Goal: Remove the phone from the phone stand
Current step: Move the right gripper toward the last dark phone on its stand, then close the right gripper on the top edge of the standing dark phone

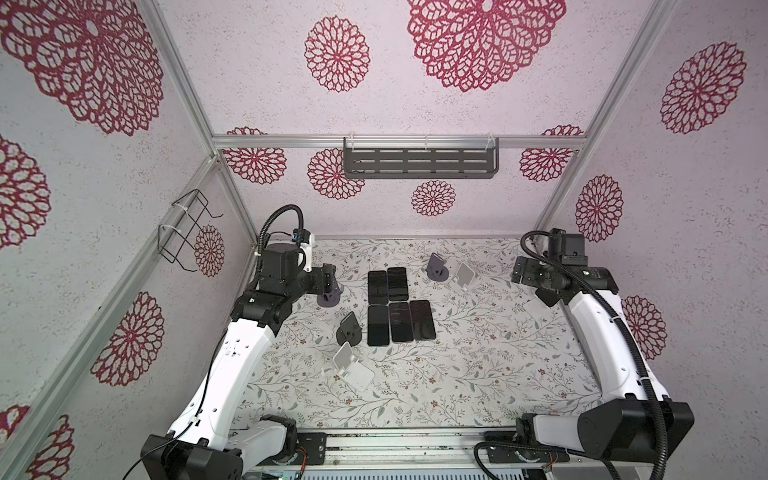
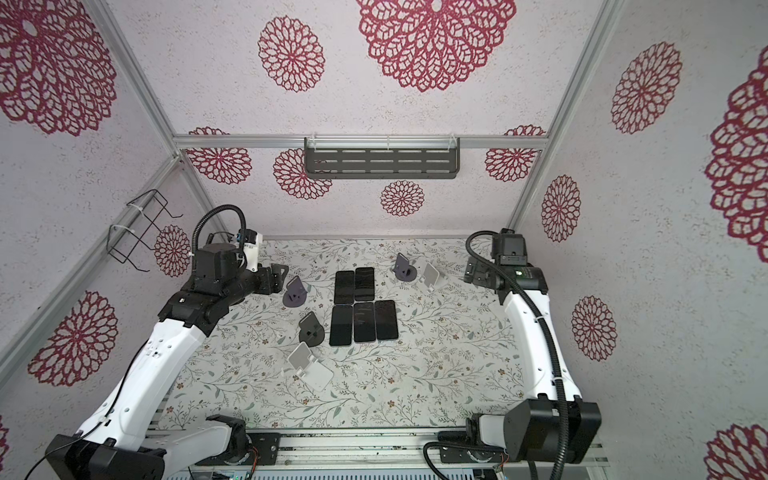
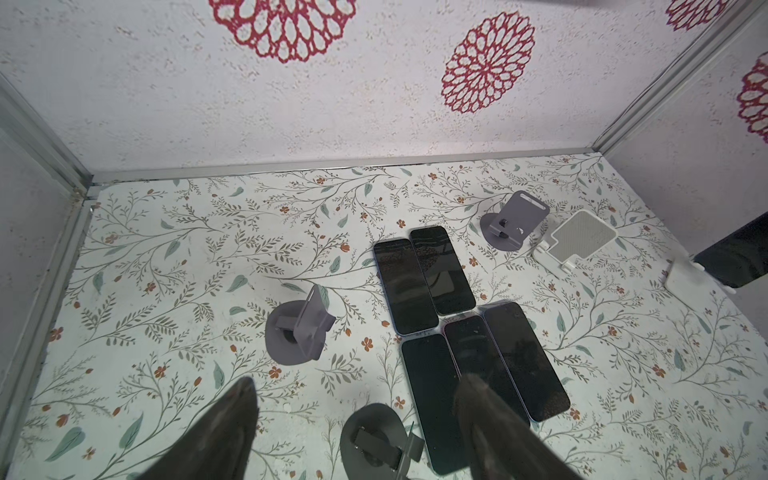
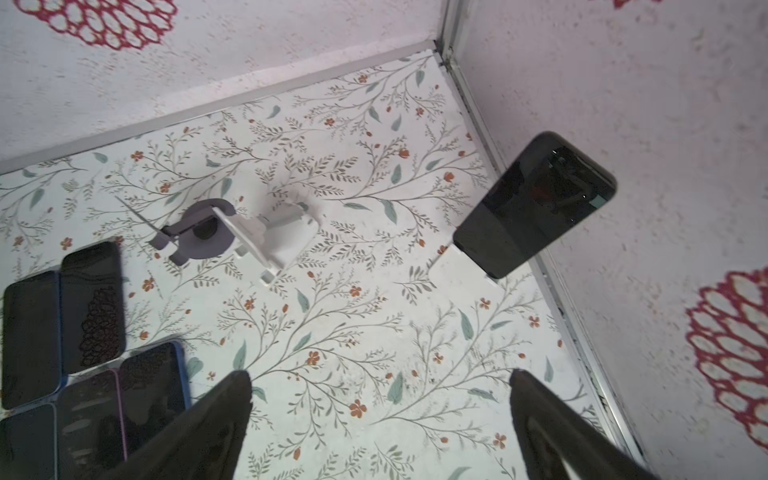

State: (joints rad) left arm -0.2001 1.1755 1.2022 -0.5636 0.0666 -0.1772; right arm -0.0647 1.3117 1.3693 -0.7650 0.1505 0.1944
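A black phone (image 4: 536, 203) leans screen-out on a white phone stand (image 4: 461, 266) close to the right wall. The left wrist view shows this phone (image 3: 735, 253) and its stand (image 3: 685, 278) at the picture's edge. In the top right view the right arm covers them. My right gripper (image 4: 380, 374) hangs open over bare table, short of the phone, with nothing between its fingers; a top view shows it (image 1: 521, 270) at the far right. My left gripper (image 3: 355, 382) is open and empty too, above a dark stand (image 3: 378, 444), and sits far left (image 1: 330, 276) in a top view.
Several dark phones (image 1: 399, 307) lie flat in two rows mid-table. Empty stands surround them: grey (image 1: 436, 268) and white (image 1: 464, 276) behind, grey (image 1: 330, 297), dark (image 1: 349, 328) and white (image 1: 353, 365) on the left. A slotted shelf (image 1: 419, 162) hangs on the back wall.
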